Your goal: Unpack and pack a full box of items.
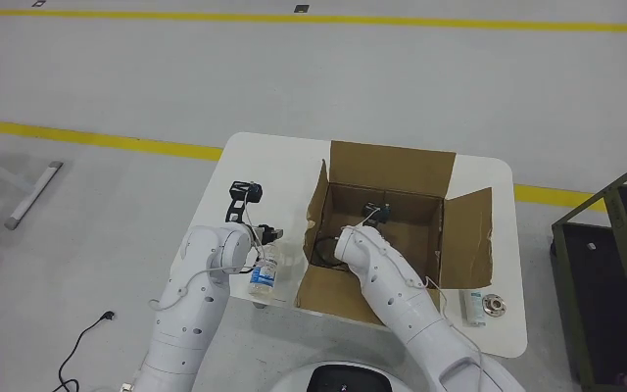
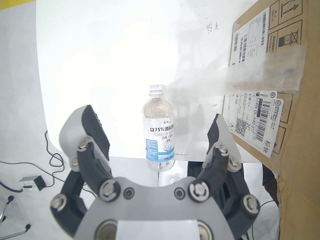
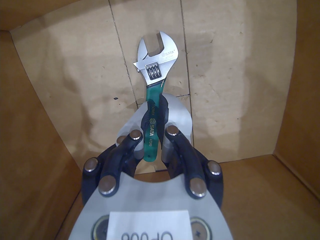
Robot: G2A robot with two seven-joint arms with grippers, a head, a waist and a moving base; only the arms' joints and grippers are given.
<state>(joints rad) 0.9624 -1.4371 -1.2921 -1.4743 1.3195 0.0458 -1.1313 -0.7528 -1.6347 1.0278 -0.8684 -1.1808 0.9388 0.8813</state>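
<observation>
Top view gave you the white round-cornered counter with the open brown cardboard box standing on its middle, flaps spread outward. Near the counter's right near corner, outside the box, lay a small white container and, just beside it, a small round grey metal part. The clear plastic bottle, with a white cap and a blue-and-white label, was at the counter's near edge toward the left near corner, close to the box's left wall.

Left wrist view showed you the left fingers spread wide and holding nothing, one on each side of that bottle with a clear gap to both pads. The bottle's base was toward the fingers at the counter's edge and its cap pointed away across the counter. It lay on its side. The box's labelled outer wall rose near it.

Right wrist view showed you the right fingers down inside the box, cardboard walls on every side, clamped on the green handle of the silver adjustable wrench. Its metal head pointed away from the fingers toward a seamed cardboard panel. You could not tell whether it touched the panel.
</observation>
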